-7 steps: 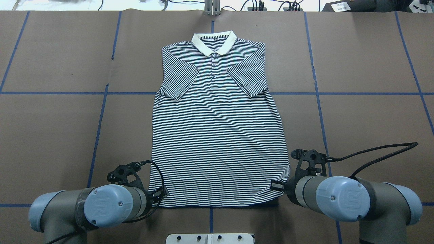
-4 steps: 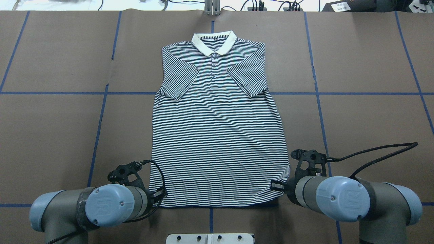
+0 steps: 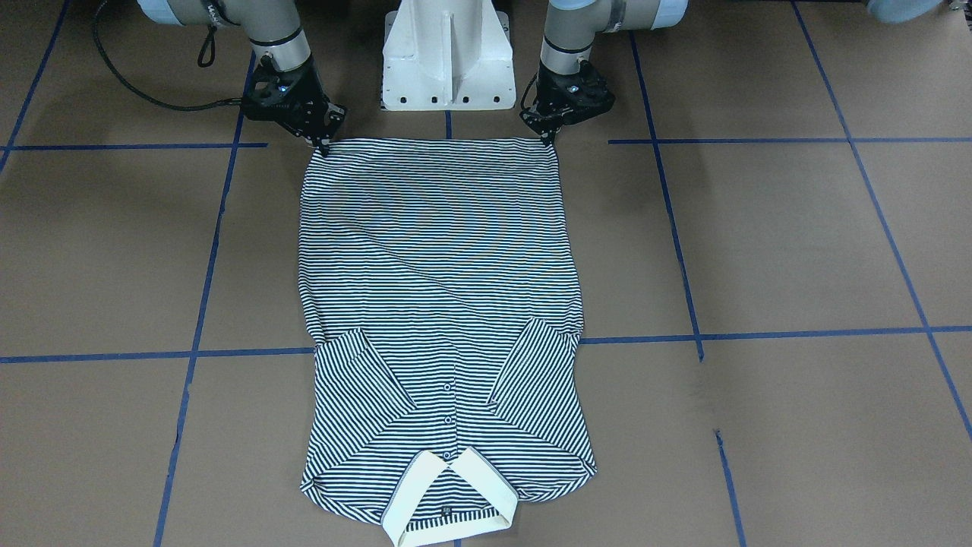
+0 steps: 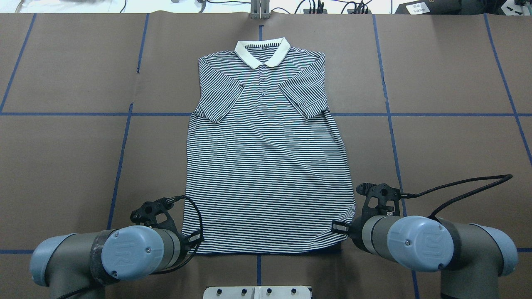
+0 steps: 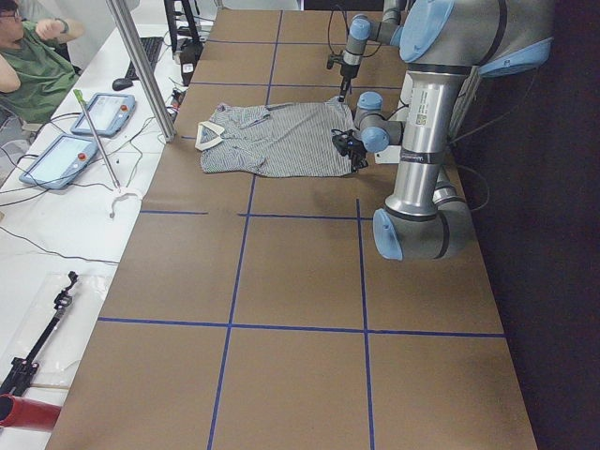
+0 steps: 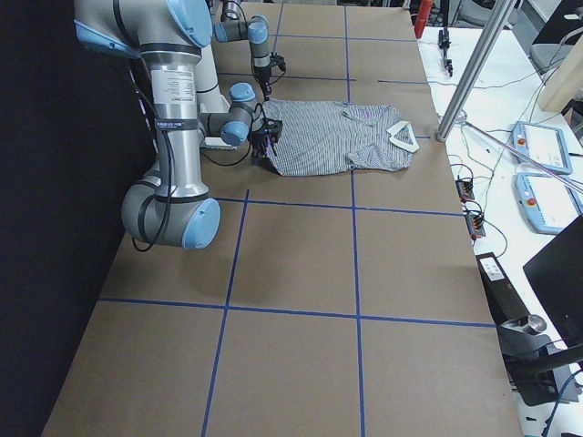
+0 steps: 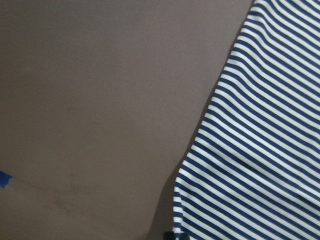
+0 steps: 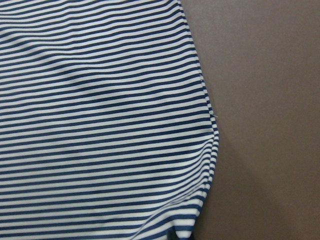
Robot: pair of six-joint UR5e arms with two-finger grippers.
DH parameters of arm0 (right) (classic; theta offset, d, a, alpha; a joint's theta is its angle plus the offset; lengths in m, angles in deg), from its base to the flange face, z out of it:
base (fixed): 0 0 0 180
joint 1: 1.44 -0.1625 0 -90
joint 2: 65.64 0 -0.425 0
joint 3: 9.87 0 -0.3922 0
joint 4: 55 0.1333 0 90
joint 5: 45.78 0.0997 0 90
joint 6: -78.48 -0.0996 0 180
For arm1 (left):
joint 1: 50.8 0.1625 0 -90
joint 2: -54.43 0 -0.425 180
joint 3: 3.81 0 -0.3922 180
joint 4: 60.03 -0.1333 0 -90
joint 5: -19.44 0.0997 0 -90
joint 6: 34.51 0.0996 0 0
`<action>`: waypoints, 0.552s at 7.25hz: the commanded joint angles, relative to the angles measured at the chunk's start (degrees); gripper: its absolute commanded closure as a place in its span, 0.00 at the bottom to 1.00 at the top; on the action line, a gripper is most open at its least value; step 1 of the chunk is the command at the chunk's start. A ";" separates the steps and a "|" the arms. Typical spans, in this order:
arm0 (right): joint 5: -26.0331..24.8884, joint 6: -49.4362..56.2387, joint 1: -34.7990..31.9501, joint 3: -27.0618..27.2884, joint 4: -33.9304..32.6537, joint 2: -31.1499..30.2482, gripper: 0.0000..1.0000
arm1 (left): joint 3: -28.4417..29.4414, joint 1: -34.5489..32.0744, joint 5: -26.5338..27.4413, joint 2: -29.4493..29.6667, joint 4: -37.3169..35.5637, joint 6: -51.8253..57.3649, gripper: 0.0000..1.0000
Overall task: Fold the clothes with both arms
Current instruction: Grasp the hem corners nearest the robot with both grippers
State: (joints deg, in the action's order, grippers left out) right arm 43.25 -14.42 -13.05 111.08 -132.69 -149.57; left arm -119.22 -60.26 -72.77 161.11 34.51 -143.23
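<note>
The striped polo shirt (image 4: pixel 266 166) lies flat and face up on the brown table, sleeves folded in over the chest. Its cream collar (image 4: pixel 262 52) is at the far end from me. My left gripper (image 4: pixel 194 240) is at the near left hem corner, and in the front-facing view (image 3: pixel 548 137) its fingers come together on that corner. My right gripper (image 4: pixel 338 227) is at the near right hem corner, also seen in the front-facing view (image 3: pixel 325 146), shut on the slightly puckered fabric. Both wrist views show only striped cloth (image 7: pixel 260 150) (image 8: pixel 100 125) and table; the fingertips are almost hidden.
The white pedestal base (image 3: pixel 446 57) stands just behind the hem, between the arms. Blue tape lines (image 4: pixel 120 158) grid the brown table cover. Beyond the far edge are a metal pole (image 5: pixel 141 66), tablets (image 5: pixel 66 155) and a seated operator (image 5: pixel 28 66).
My left arm's elbow has shifted slightly toward the near left. The shirt and the right arm have not visibly moved.
</note>
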 commanded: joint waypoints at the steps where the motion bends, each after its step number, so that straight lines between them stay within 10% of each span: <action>1: 0.00 0.00 -0.08 0.34 0.00 -0.09 1.00 | -1.21 -0.20 -0.08 0.03 -0.15 0.09 1.00; 4: 3.41 0.00 -0.35 6.47 -0.09 -2.88 1.00 | -10.15 3.11 0.00 -0.24 -5.22 0.01 1.00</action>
State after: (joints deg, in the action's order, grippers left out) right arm 44.67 -14.42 -13.41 114.47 -132.75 -150.77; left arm -125.25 -59.37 -72.94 160.71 32.00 -142.66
